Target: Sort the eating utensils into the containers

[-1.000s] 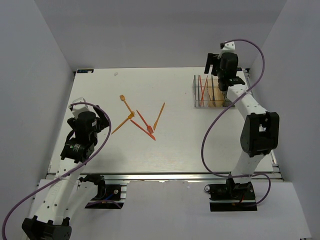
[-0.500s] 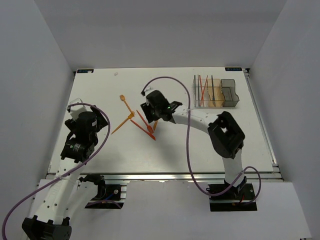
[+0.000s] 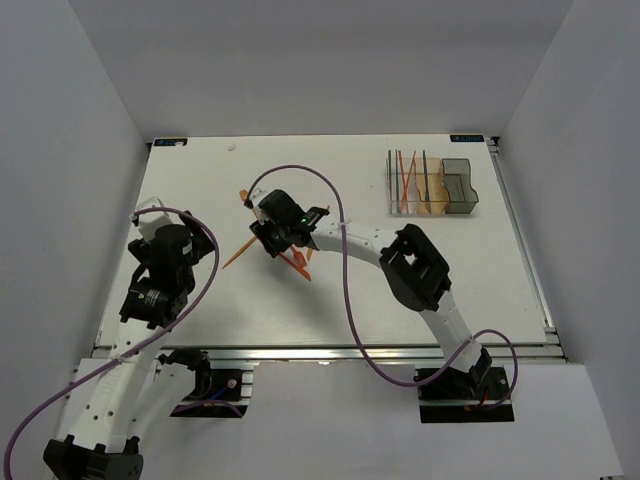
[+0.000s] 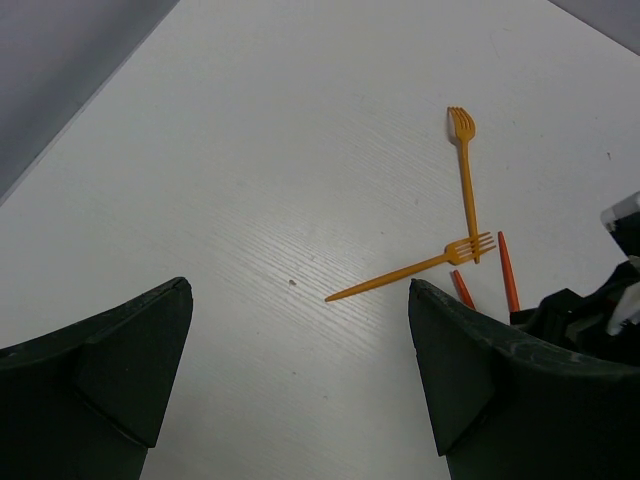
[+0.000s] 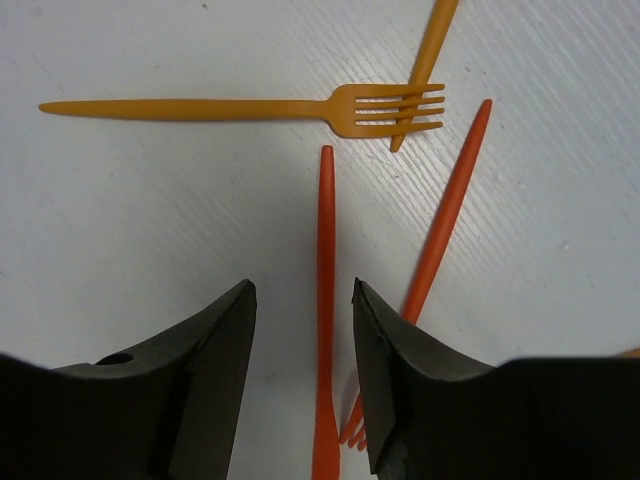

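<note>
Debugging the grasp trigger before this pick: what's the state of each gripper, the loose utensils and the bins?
left gripper: jaws open, empty
right gripper: jaws open, straddling red utensil, not closed
red utensil: flat on table, ungrasped
second red utensil: flat on table, loose
orange forks: flat, one's handle tip crossing the other's tines
containers: upright, utensils in the clear and orange bins
</note>
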